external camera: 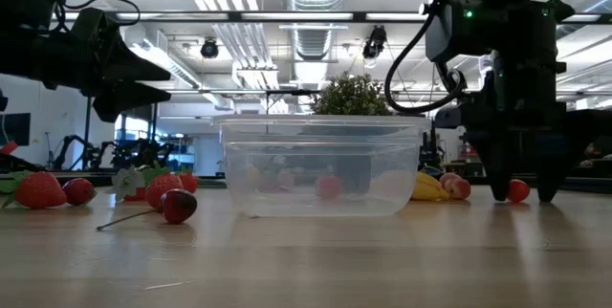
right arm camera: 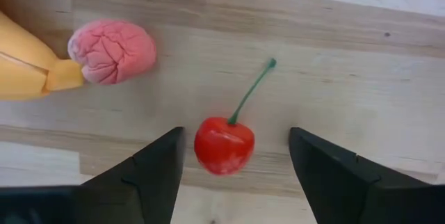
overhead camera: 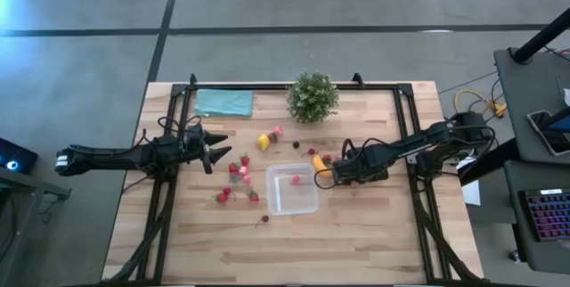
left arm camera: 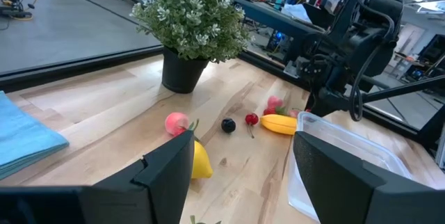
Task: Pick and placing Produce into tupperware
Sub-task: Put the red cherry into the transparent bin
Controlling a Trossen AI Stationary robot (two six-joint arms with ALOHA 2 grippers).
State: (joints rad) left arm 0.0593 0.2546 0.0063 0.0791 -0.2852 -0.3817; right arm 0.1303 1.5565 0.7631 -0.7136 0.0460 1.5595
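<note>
Right now your right gripper (right arm camera: 233,165) is down at the table with its fingers apart, straddling a red cherry (right arm camera: 224,145) that sits between the tips and touches neither. Nothing is held yet.

Risks, as I judge them:
- Cherry is round and glossy. If one finger reaches it first, it could roll or squirt out ahead of the tips.
- Its green stem angles away from the gripper; a pinch on stem alone would likely let the fruit swing or drop.
- A wrinkled pink fruit (right arm camera: 112,51) and the banana (right arm camera: 28,67) lie just beside the gripper, off one finger. A sideways correction could nudge either.
- The tupperware (overhead camera: 292,189) is close by the same side; a low carry could clip its rim.

Look of the produce: the cherry is bright red and smooth. Red strawberry-like pieces (overhead camera: 235,169) are scattered ahead of your left gripper (overhead camera: 216,155), which hangs above the table, fingers wide and empty, on the far side of the tub from the right one. A yellow lemon (left arm camera: 199,161) lies just past its fingers. The tub is clear, with one small red piece (external camera: 328,187) already inside.
</note>
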